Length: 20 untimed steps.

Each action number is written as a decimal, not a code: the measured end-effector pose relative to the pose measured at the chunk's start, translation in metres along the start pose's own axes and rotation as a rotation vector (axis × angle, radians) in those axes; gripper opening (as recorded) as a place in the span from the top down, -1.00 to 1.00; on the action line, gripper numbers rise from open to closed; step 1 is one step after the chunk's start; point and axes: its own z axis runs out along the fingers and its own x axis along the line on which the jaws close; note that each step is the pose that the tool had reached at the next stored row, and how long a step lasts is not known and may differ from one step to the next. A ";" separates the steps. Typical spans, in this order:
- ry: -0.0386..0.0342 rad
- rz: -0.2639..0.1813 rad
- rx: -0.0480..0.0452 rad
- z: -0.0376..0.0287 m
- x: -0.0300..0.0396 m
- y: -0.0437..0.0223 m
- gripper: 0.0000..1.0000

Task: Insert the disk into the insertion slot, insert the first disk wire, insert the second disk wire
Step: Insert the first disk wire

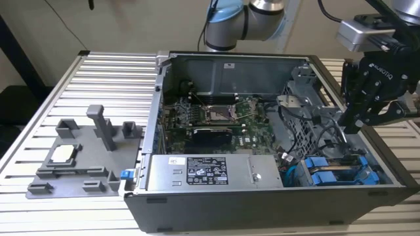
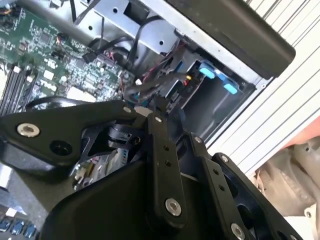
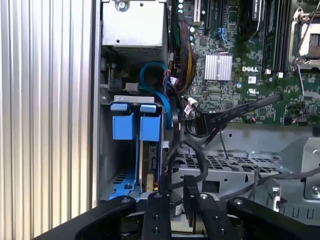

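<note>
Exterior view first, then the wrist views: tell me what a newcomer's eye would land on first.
The open computer case takes the middle of the exterior view, its green motherboard laid bare. The black gripper hangs over the case's side at the exterior view's right, above the insertion slot with its bright blue fittings. Black cables snake beside that slot in the first wrist view.

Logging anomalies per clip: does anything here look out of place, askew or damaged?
Nothing looks damaged or spilled. Only oddity: black cables lie loose around the grey drive cage, beside the disk, which appears seated upright.
</note>
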 end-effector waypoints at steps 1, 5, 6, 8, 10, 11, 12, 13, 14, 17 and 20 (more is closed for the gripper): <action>0.0007 0.000 0.0005 0.0002 -0.0006 0.0045 0.47; 0.0016 0.000 0.0014 0.0002 -0.0033 0.0135 0.47; 0.0016 0.000 0.0015 0.0000 -0.0037 0.0135 0.47; 0.0023 0.000 0.0015 -0.0026 -0.0045 0.0134 0.47; 0.0028 0.000 0.0015 -0.0073 -0.0054 0.0134 0.47; 0.0030 0.000 0.0014 -0.0096 -0.0058 0.0135 0.47; 0.0033 0.000 0.0015 -0.0112 -0.0062 0.0138 0.47; 0.0034 0.000 0.0015 -0.0122 -0.0066 0.0142 0.47; 0.0033 0.000 0.0016 -0.0128 -0.0070 0.0146 0.47; 0.0044 0.000 0.0021 -0.0132 -0.0092 0.0167 0.47; 0.0059 0.000 0.0027 -0.0136 -0.0139 0.0203 0.47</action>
